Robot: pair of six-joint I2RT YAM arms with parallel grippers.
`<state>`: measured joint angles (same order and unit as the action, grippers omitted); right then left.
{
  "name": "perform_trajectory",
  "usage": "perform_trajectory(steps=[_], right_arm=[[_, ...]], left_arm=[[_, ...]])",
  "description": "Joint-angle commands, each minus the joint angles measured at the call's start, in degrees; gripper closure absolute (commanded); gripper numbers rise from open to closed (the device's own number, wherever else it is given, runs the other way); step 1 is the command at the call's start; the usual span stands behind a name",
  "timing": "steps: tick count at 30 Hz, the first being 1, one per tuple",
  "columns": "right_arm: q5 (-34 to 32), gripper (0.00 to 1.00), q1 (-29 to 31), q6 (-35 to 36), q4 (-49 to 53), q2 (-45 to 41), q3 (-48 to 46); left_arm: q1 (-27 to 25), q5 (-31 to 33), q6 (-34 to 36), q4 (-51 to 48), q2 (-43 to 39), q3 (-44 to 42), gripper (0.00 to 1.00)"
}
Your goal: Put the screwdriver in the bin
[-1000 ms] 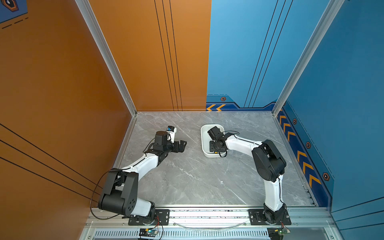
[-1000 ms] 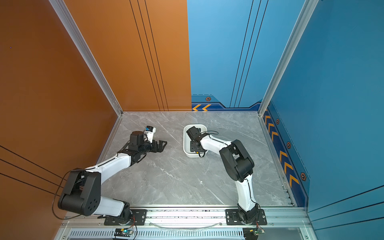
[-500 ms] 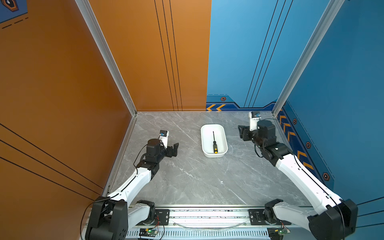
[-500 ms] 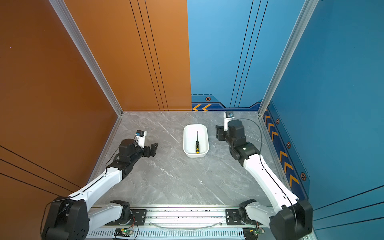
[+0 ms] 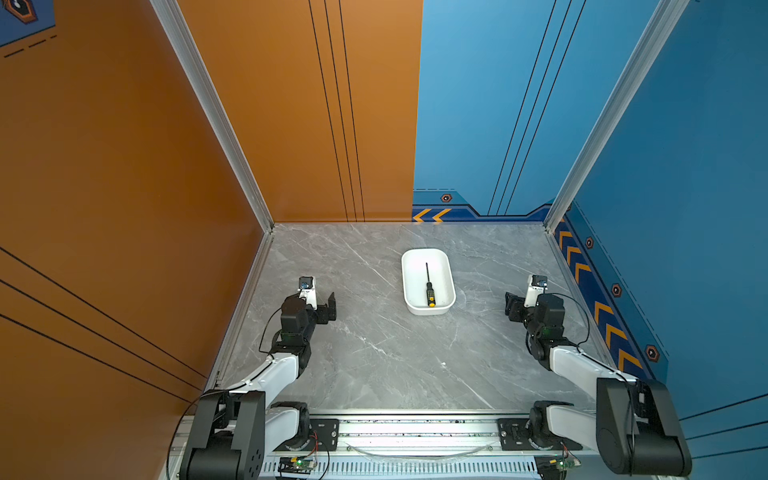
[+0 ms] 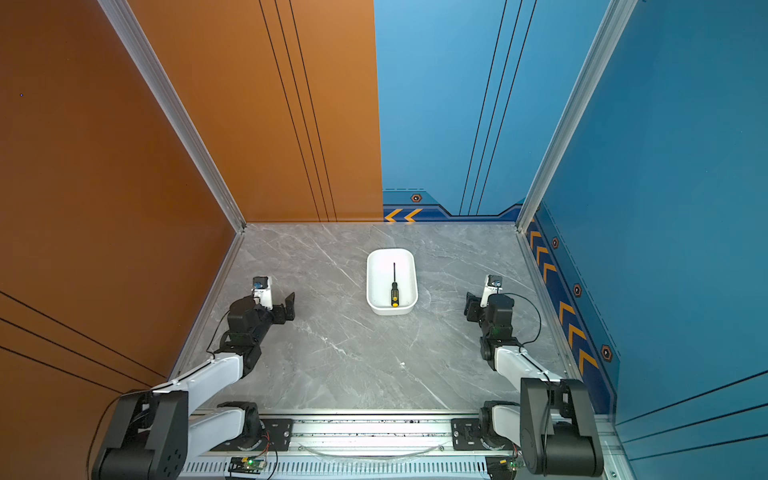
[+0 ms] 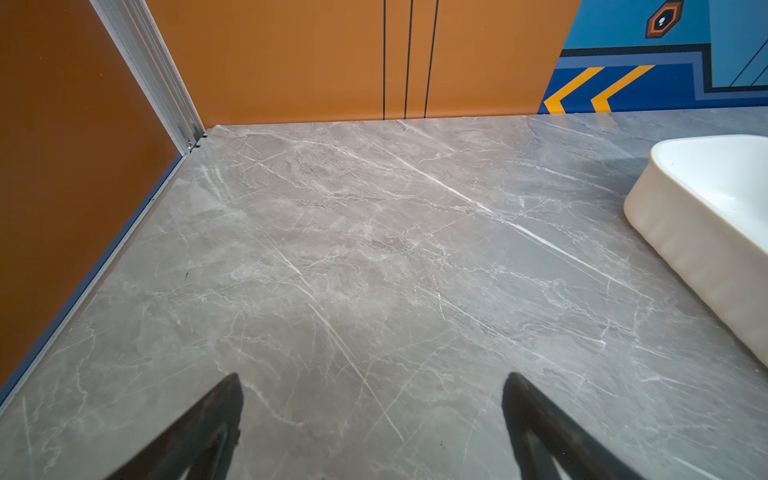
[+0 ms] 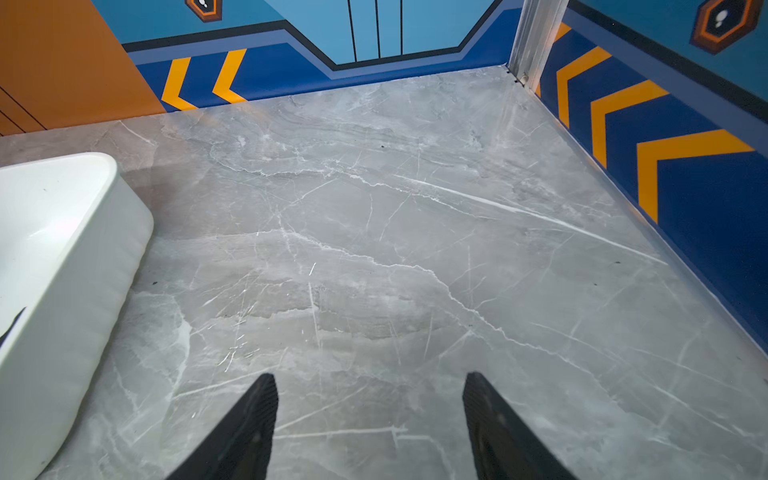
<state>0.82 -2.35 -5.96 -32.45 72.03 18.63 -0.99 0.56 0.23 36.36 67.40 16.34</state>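
The screwdriver (image 5: 429, 286) (image 6: 394, 286) lies loose inside the white bin (image 5: 428, 310) (image 6: 390, 310), lengthwise, with its black shaft toward the back wall and its yellow end cap toward the front. Nothing touches it. My left gripper (image 5: 321, 297) (image 6: 277, 300) hovers well to the left of the bin, open and empty. My right gripper (image 5: 519, 299) (image 6: 478, 300) hovers to the bin's right, also open and empty. In the left wrist view the gripper (image 7: 372, 378) has only bare marble between its fingers, and the bin (image 7: 706, 249) shows at the edge. The right wrist view shows the same of its gripper (image 8: 370, 376) and the bin (image 8: 83, 270).
The grey marble tabletop (image 5: 374, 353) is walled by orange panels on the left and back and blue panels on the right. An aluminium rail (image 5: 415, 424) with both arm bases runs along the front edge.
The right gripper has left the bin and drawn back to the right, leaving the screwdriver lying in it. The left arm has also drawn back toward the front left.
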Motion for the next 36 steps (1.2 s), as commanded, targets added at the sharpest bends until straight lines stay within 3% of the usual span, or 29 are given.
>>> perform_trajectory(steps=[1,6,12,14,16,20,24,36], right_arm=[[-1.0,0.31,0.1,-0.9,-14.9,4.5,-1.0],[-1.3,0.31,-0.1,-0.2,-17.6,8.5,0.2],[-1.2,0.31,0.3,-0.4,-25.7,17.0,0.0],[-2.4,0.31,0.8,0.1,-22.9,16.3,0.9],[-2.5,0.31,1.3,0.6,-22.3,16.7,1.5],[-5.2,0.28,2.9,2.0,-19.6,16.6,2.7],[-5.4,0.00,3.0,2.1,-19.6,16.6,2.7],[-6.3,0.00,3.6,2.4,-19.7,16.6,2.7]], left_arm=[[0.9,-1.7,0.3,9.1,2.7,-1.9,0.02],[1.5,-3.1,0.1,15.1,7.5,-1.7,0.02],[2.7,-5.1,0.3,23.0,20.5,1.5,0.02],[2.8,-6.0,0.3,24.4,23.1,2.3,0.02],[3.2,-7.1,0.3,18.9,22.0,4.0,0.02],[3.5,-8.4,0.6,18.7,22.5,4.5,0.02],[3.4,-8.2,0.6,18.7,22.4,4.5,0.02],[3.1,-7.6,0.7,18.7,22.4,4.5,0.02]])
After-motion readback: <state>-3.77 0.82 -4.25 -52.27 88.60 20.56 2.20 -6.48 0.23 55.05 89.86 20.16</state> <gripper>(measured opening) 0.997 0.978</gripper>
